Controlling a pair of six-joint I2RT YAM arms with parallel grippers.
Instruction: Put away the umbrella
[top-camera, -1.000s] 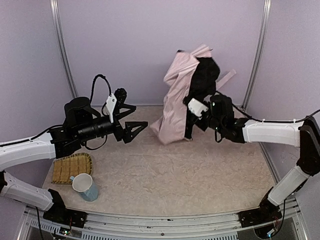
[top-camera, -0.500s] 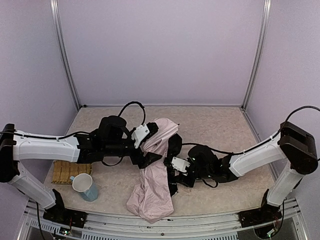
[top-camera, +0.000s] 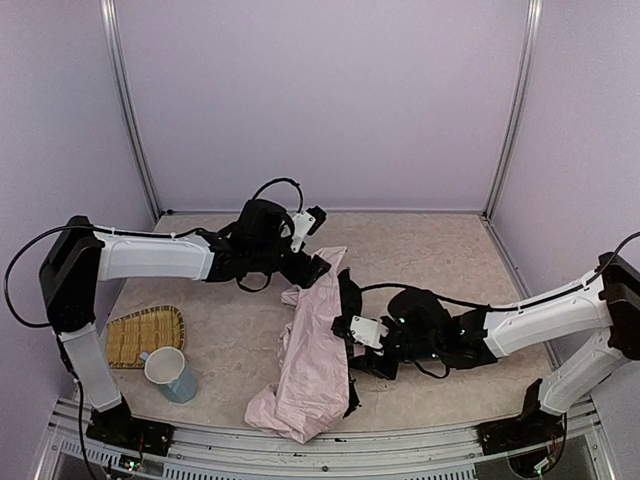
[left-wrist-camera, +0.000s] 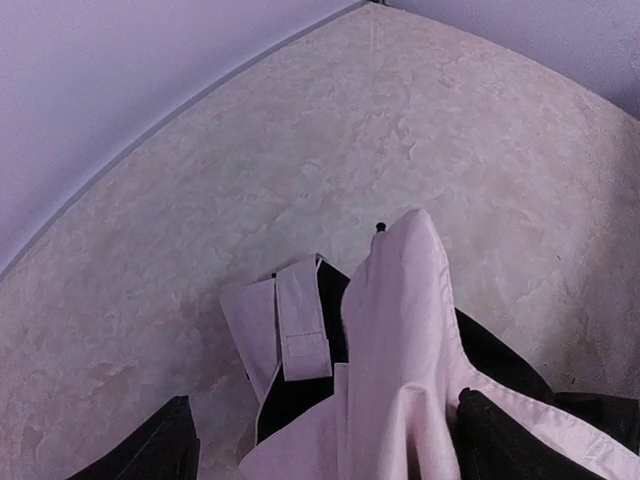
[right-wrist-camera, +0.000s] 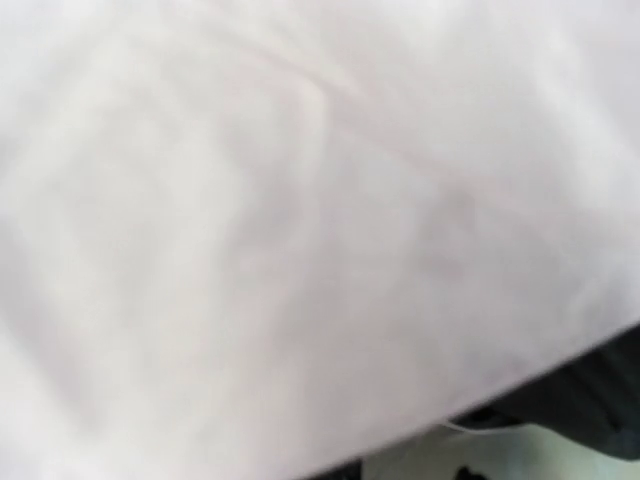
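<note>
Here's the collapsed pale pink fabric umbrella with black lining (top-camera: 305, 370), lying slack across the beige mottled table (top-camera: 450, 250), from the centre toward the near edge. The left gripper (top-camera: 318, 268) hovers at its far end with the jaws wide; cloth sits between them but nothing is pinched. The right gripper (top-camera: 352, 335) is pressed into the umbrella's middle, and I cannot tell whether it grips. It looks light, floppy and slippery, so better to seize the stiff core under the folds than the loose cloth.

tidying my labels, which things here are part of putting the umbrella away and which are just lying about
Job in hand:
- umbrella

Just lying about:
- woven mat
- blue mug, beside the mat
</note>
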